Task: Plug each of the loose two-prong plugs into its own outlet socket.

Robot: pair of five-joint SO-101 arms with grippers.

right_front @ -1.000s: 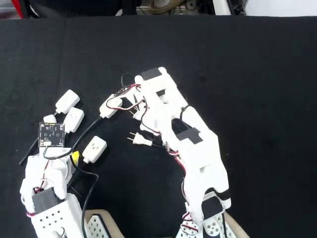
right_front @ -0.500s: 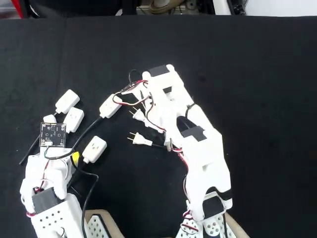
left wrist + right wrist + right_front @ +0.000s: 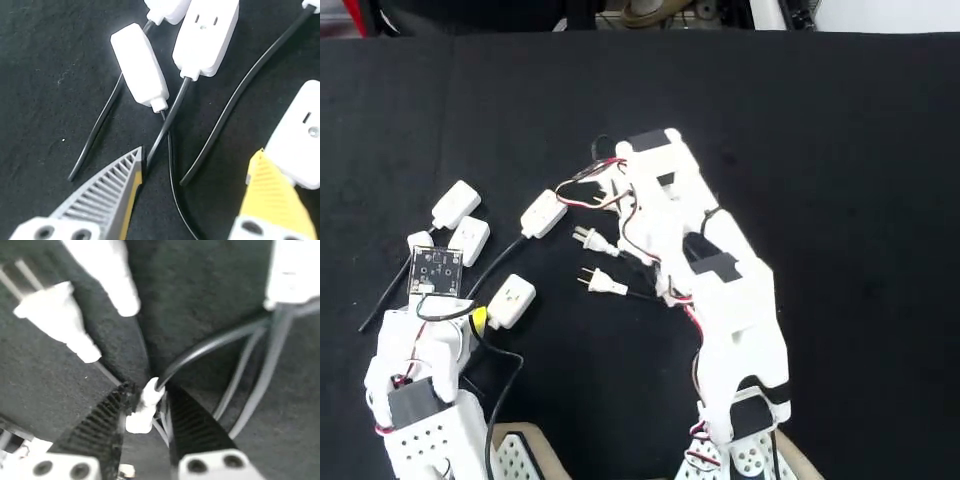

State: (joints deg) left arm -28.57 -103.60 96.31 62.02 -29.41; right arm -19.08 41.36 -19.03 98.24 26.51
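Two loose two-prong plugs (image 3: 586, 238) (image 3: 604, 285) lie side by side on the black mat, prongs pointing left. White outlet sockets are spread to their left: one (image 3: 543, 213) close to the right arm, one (image 3: 510, 300) beside the left arm, several (image 3: 458, 222) farther left. My right gripper (image 3: 147, 390) is shut on a small white plug end (image 3: 142, 410) with a black cord; a pronged plug (image 3: 55, 315) lies just beyond it. My left gripper (image 3: 195, 160) stands open over black cords, with a socket (image 3: 205, 30) and a white block (image 3: 139, 65) ahead and another socket (image 3: 305, 135) by its yellow finger (image 3: 267, 185).
Black cords (image 3: 490, 265) run between the sockets and under the left arm (image 3: 420, 350). Red and black wires (image 3: 585, 185) loop off the right arm (image 3: 720, 290). The mat's far half and right side (image 3: 860, 200) are bare. Clutter lines the far table edge.
The right arm has shifted away and to the right. The upper plug now lies in the open left of it. The left arm has drifted slightly to the right.
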